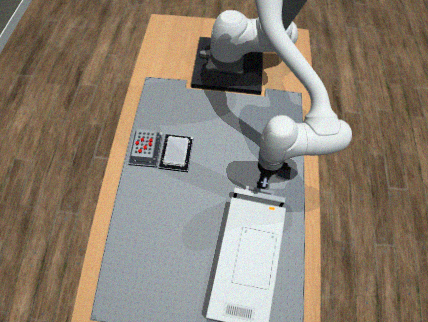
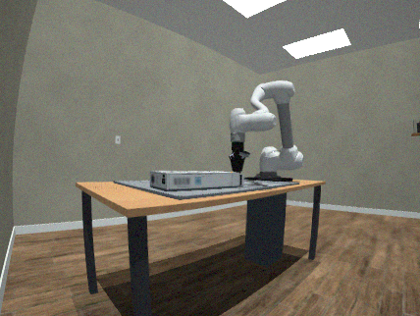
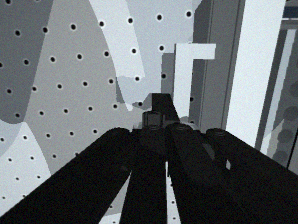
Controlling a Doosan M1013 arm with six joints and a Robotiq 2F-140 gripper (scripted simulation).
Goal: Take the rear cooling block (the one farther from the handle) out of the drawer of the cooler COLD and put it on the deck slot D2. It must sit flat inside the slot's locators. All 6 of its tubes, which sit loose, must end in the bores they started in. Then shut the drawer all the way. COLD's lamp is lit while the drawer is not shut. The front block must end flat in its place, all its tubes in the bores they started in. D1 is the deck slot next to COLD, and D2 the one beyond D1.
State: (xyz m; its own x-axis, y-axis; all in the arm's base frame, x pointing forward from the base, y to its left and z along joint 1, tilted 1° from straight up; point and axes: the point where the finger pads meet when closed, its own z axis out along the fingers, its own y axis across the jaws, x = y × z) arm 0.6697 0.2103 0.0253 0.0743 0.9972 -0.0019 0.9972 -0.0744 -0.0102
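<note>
black two-finger gripper (image 1: 263, 183) closed narrow with nothing between the fingers, hanging straight down from the white jointed arm (image 1: 306, 135) just at the handle end of the long white box-shaped cooler (image 1: 248, 260). drawer front (image 1: 257, 194) seen as a thin strip nearly flush with the cooler body, small orange lamp (image 1: 271, 207) lit behind it. grey cooling block with red-capped tubes (image 1: 145, 148) resting on the far deck slot of the grey perforated deck mat (image 1: 150, 240), beside a dark-framed empty slot with a pale plate (image 1: 176, 152). wrist view filled by dark fingers over dotted deck and white handle (image 3: 187, 70). front block hidden inside.
</note>
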